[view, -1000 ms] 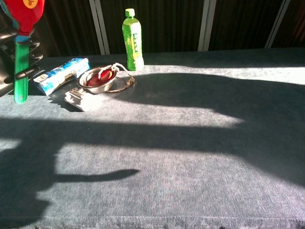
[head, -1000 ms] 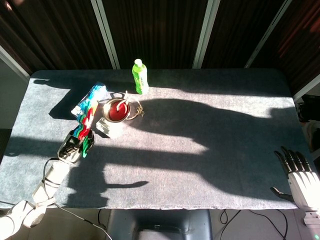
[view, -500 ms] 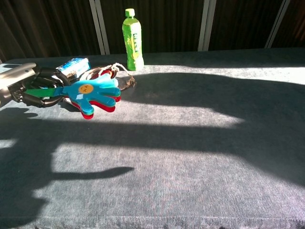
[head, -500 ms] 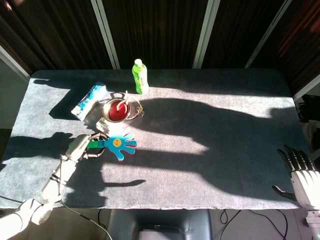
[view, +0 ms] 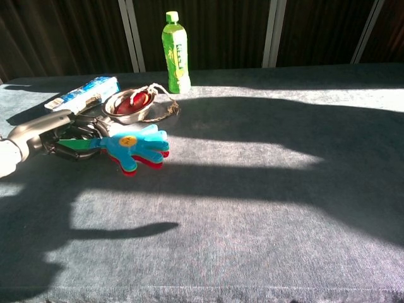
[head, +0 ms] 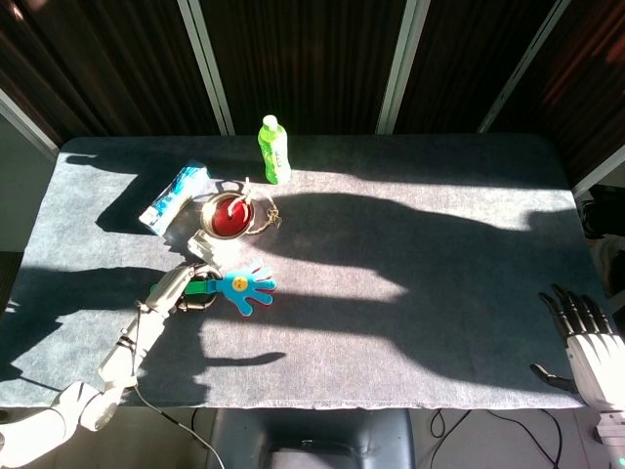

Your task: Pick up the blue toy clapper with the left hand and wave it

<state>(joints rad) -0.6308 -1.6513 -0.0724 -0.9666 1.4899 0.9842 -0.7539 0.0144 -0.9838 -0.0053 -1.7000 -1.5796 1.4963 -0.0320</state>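
Note:
The toy clapper (head: 244, 287) (view: 136, 147) is a blue hand shape with a yellow face, red layers beneath and a green handle. My left hand (head: 186, 286) (view: 60, 134) grips the green handle and holds the clapper low over the table's left side, its blue fingers pointing right. My right hand (head: 586, 344) hovers open over the table's front right corner, holding nothing; the chest view does not show it.
A green bottle (head: 273, 149) (view: 175, 52) stands at the back. A metal bowl (head: 229, 215) (view: 129, 103) with red contents and a cord sits just behind the clapper. A blue-and-white packet (head: 174, 196) (view: 82, 93) lies to its left. Grey cloth covers the table (head: 410, 293).
My left hand swung the clapper down from an upright raised pose to level over the table, then carried it slightly further right and forward. The right hand stayed put.

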